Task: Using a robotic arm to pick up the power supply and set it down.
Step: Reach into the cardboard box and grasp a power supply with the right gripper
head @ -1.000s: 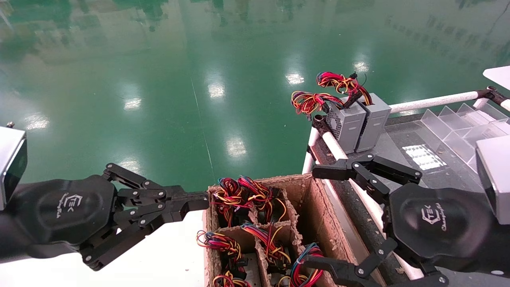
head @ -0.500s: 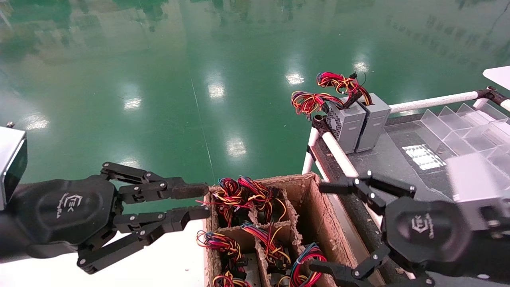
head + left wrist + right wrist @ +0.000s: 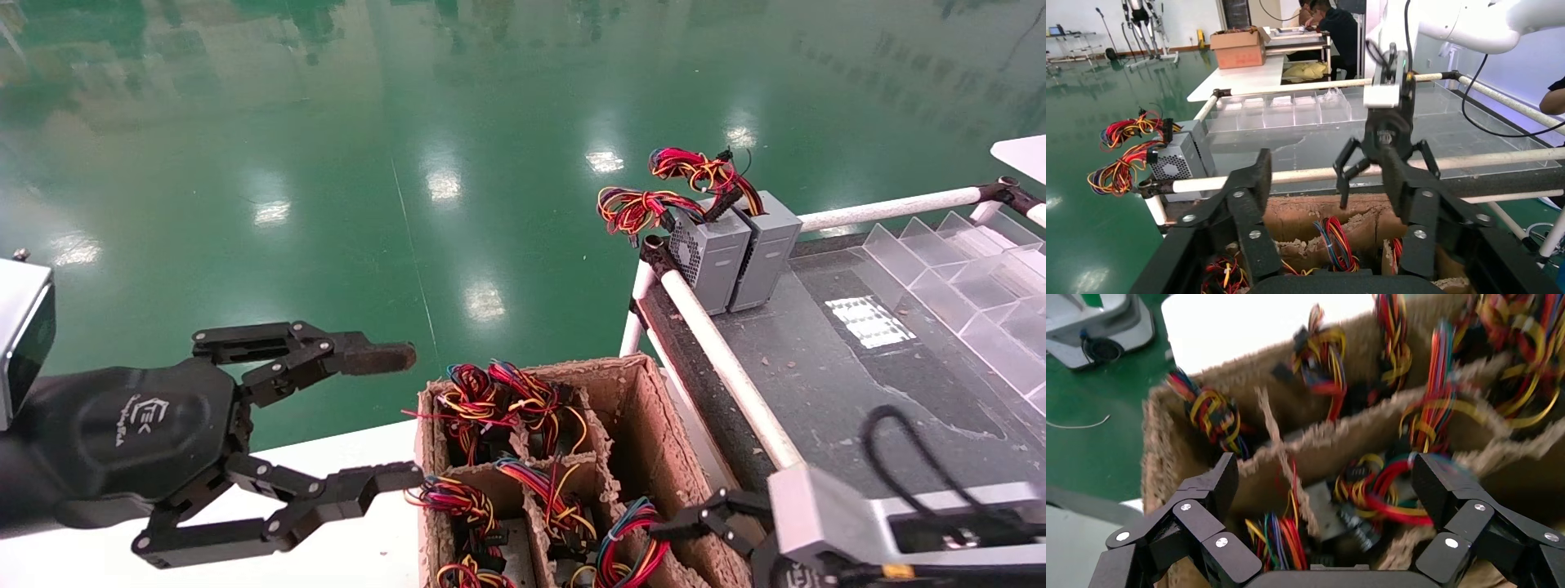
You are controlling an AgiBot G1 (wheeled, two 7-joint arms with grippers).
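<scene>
My right gripper (image 3: 695, 531), all black with a silver-grey wrist box (image 3: 825, 514), hangs open low over the near right compartment of the cardboard box (image 3: 654, 425). In that compartment lies the power supply (image 3: 1318, 508), a grey metal body under looping red, yellow and blue wires (image 3: 629, 539). In the right wrist view the right gripper (image 3: 1327, 478) is spread wide above it, touching nothing. My left gripper (image 3: 392, 416), one fingertip (image 3: 384, 357) worn brown, is open beside the box's left wall. It holds nothing, as the left wrist view (image 3: 1327, 177) also shows.
Other compartments of the box hold more wired units (image 3: 498, 400). Two grey boxes with wire bundles (image 3: 735, 253) stand at the bench's far corner. A white rail pipe (image 3: 719, 351) edges the dark bench, with clear dividers (image 3: 964, 261) behind. A white table (image 3: 343, 523) lies left of the box.
The left gripper went from shut to half open. The right arm swung down and toward me, from above the bench rail to low over the box's near right compartment.
</scene>
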